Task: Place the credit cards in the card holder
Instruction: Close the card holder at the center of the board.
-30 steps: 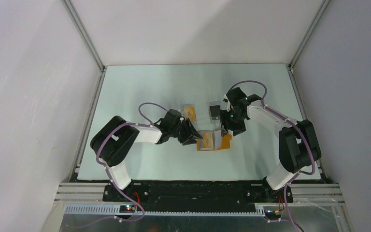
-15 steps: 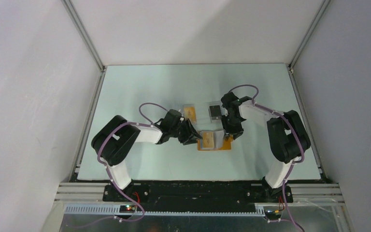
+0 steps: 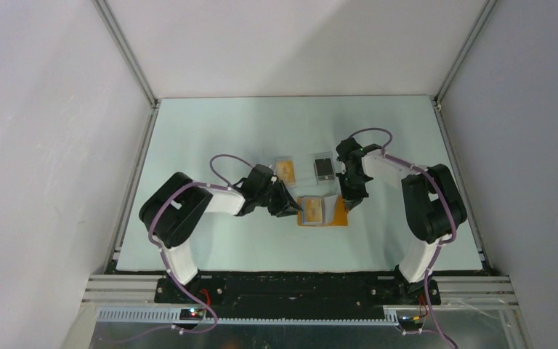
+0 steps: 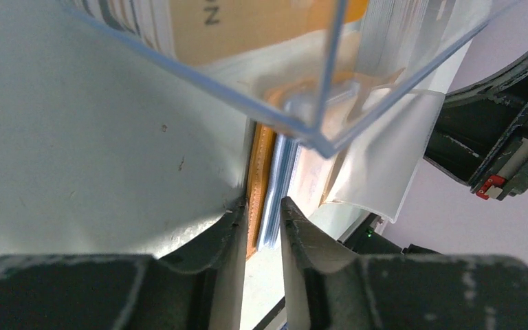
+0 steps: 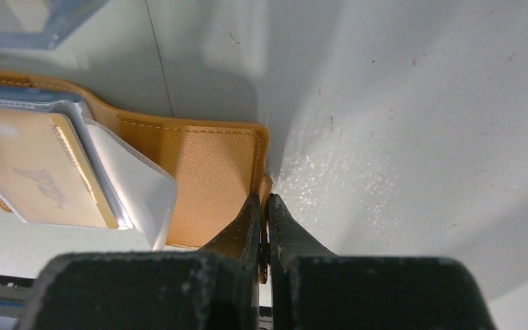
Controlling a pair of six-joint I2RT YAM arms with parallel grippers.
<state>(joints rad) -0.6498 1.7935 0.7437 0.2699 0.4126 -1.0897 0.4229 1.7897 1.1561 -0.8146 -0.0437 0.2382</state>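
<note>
The card holder (image 3: 336,213) lay open and flat on the table (image 3: 225,131), orange inner face up, between the two grippers. The left gripper (image 3: 295,209) was at the holder's left edge. In the left wrist view its fingers (image 4: 228,232) stood close on either side of that edge, and the orange leather and the clear sleeve edges beside it filled the narrow gap between them. The right gripper (image 3: 349,203) was at the holder's right edge. In the right wrist view its fingers (image 5: 246,221) were pressed almost together, with a thin sliver of orange leather from the holder's corner nipped between them. A clear sleeve (image 5: 137,187) lay on the holder's inner face, left of the right fingers, and a tan card (image 5: 34,168) with faint print showed through it. Two clear plastic cases rested on the table just beyond the holder, apart from it. The orange-centred case (image 3: 285,169) lay beyond the holder's left end and the black-centred case (image 3: 324,168) beyond its middle.
</note>
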